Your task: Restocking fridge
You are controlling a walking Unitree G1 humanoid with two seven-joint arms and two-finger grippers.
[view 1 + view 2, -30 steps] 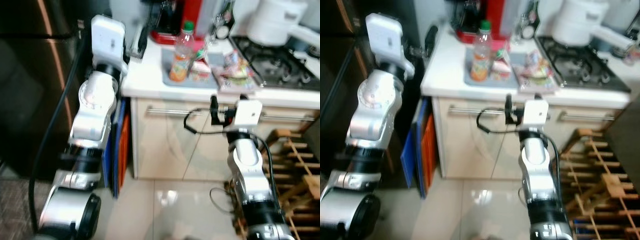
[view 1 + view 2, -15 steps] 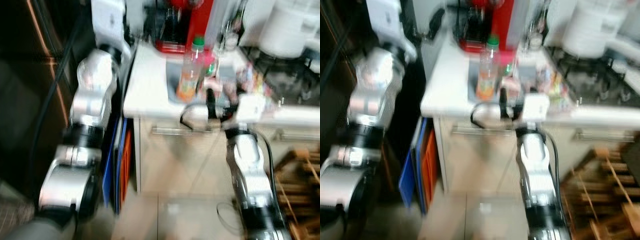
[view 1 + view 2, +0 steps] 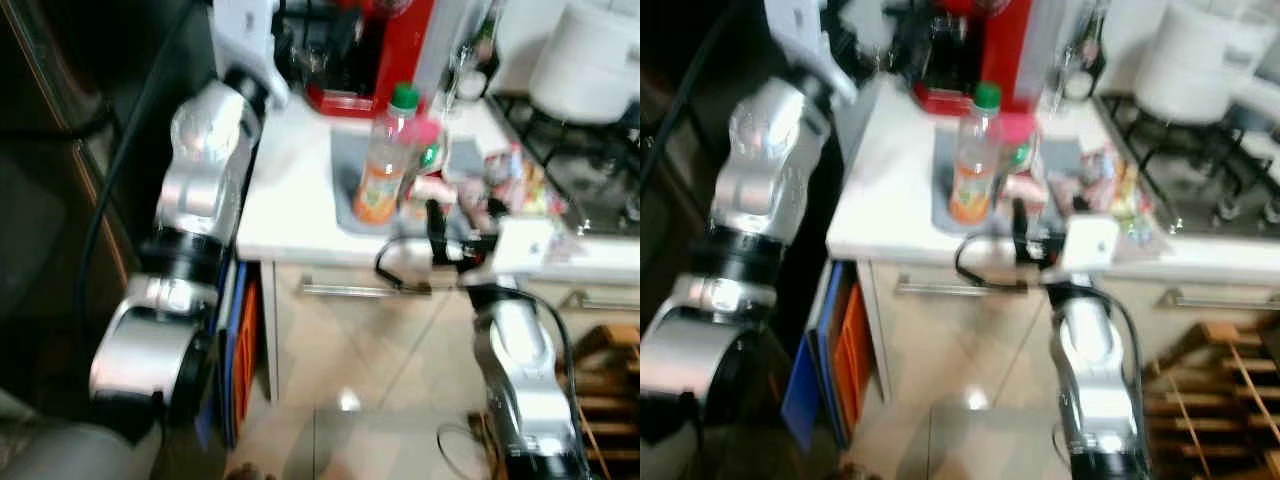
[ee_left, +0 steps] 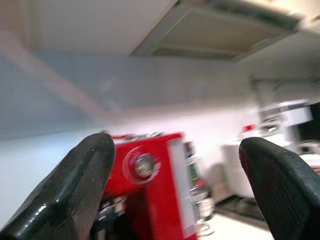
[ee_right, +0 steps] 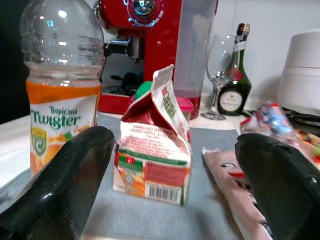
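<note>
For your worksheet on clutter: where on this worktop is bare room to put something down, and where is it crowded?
Free: the white worktop left of the grey tray. Crowded: the tray, with the juice bottle, small carton and packets.

Place: a home kitchen, seen from above the counter edge.
Counter: a white worktop (image 3: pixel 290 190) over pale cabinet fronts with a long metal drawer handle (image 3: pixel 345 291).
Cooking: a gas hob (image 3: pixel 1200 190) with black pan supports, and a white pot (image 3: pixel 590 60) standing on it.
Appliances: a red coffee machine (image 5: pixel 150 45) against the wall.
Glassware: a wine glass (image 5: pixel 220 75) beside a dark bottle (image 5: pixel 234 82).
Floor: glossy pale tiles (image 3: pixel 370 430).
</note>
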